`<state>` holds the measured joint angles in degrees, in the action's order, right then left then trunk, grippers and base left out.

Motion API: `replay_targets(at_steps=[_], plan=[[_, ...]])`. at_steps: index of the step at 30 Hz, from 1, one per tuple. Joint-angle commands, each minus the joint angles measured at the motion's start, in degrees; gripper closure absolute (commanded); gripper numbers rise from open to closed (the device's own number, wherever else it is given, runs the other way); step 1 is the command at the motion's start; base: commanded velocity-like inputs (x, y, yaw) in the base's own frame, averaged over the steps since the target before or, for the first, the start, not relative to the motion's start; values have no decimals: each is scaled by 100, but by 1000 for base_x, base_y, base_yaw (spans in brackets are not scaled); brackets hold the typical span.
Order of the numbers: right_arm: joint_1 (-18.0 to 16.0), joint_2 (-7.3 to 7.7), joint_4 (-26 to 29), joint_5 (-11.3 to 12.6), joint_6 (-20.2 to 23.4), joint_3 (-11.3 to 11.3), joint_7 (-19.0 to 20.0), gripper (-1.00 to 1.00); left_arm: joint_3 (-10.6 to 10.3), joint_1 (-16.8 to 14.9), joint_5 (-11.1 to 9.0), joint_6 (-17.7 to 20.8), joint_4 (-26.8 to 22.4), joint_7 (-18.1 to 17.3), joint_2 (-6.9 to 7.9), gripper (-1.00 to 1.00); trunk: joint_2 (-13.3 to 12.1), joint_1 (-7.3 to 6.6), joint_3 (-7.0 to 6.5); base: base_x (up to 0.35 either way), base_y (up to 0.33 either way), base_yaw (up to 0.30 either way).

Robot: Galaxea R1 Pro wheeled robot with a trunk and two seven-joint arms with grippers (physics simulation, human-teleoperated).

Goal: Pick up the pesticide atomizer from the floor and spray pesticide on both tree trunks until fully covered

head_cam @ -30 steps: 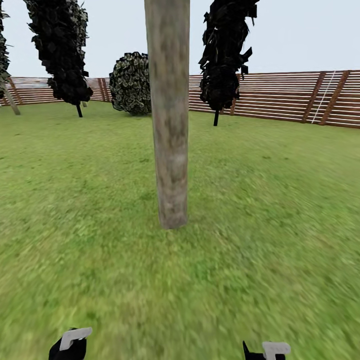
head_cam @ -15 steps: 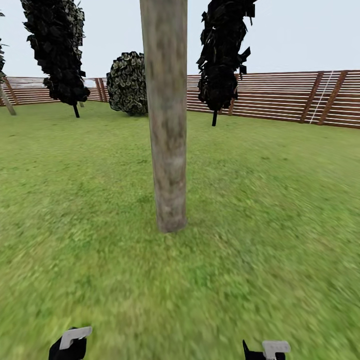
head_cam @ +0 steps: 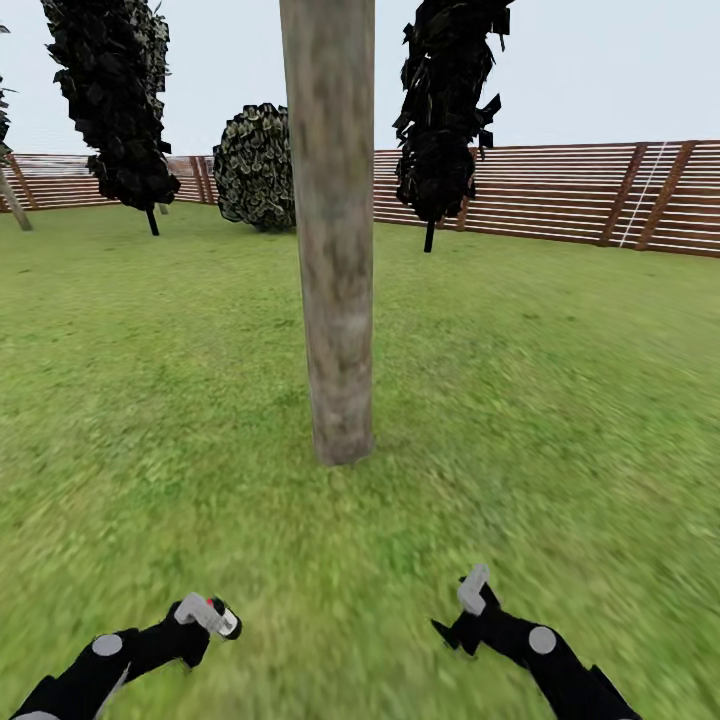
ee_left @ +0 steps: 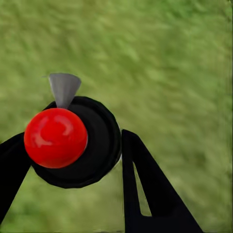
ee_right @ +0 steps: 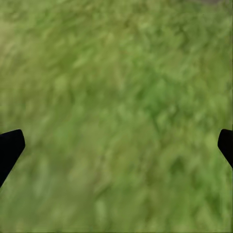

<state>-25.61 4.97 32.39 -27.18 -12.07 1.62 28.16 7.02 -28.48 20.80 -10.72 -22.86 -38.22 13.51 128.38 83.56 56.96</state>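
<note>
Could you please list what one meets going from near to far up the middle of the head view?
Grass between the two arms → thick grey-beige tree trunk → more lawn behind it → round dark bush and black narrow tree → brown slat fence → pale sky.

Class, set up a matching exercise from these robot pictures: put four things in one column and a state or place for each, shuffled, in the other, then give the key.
1. pesticide atomizer
2. right gripper
3. tree trunk
4. fence

A. open over grass
B. straight ahead on the lawn
C. behind the dark trees
D. in the left gripper

Pairs: 1-D, 2-A, 3-B, 4-C
</note>
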Motion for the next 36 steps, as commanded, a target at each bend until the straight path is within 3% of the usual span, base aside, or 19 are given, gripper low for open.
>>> replay_targets(at_steps=[1,2,6,14,16,18,19,24,27,31,36], plan=[[-80,4,1,-67,-4,10,81,-100,45,-52,202,36,-20,-134,-15,100,2,-1,6,0,0,0],[-326,4,3,-78,63,12,451,-100,50,-217,612,285,-104,-475,-52,100,2,-1,6,0,0,0],[-693,-1,4,-89,242,19,1407,-100,37,-436,1025,577,-362,-1022,-129,100,2,-1,6,0,0,0],[-782,-24,-2,-95,332,27,1685,-100,-338,-472,1096,613,-490,-1386,-140,100,2,-1,6,0,0,0],[-785,-40,-4,-174,335,34,1700,-100,-432,-473,1095,611,-496,-1409,-142,100,2,-1,6,0,0,0],[-787,-78,-10,-410,336,38,1707,-100,-524,-474,1088,608,-499,-1425,-150,100,2,-1,6,0,0,0],[-787,-89,-10,-460,337,38,1708,100,-549,-474,1087,608,-499,-1427,-151,100,2,-1,6,0,0,0],[-788,-194,-20,-720,337,43,1869,100,-1012,-465,1084,617,-492,-1433,-155,100,2,-1,6,0,0,0],[-788,-414,-15,-852,337,103,2175,100,-1116,-458,1077,611,-491,-1439,-185,100,2,-1,6,0,0,0],[-788,-582,-7,-940,337,293,2237,100,-1217,-455,1080,600,-491,-1442,-285,100,2,-1,6,0,0,0],[-788,-751,2,-955,337,350,2246,100,-1398,-463,1081,598,-498,-1443,-399,100,2,-1,6,0,0,0]])
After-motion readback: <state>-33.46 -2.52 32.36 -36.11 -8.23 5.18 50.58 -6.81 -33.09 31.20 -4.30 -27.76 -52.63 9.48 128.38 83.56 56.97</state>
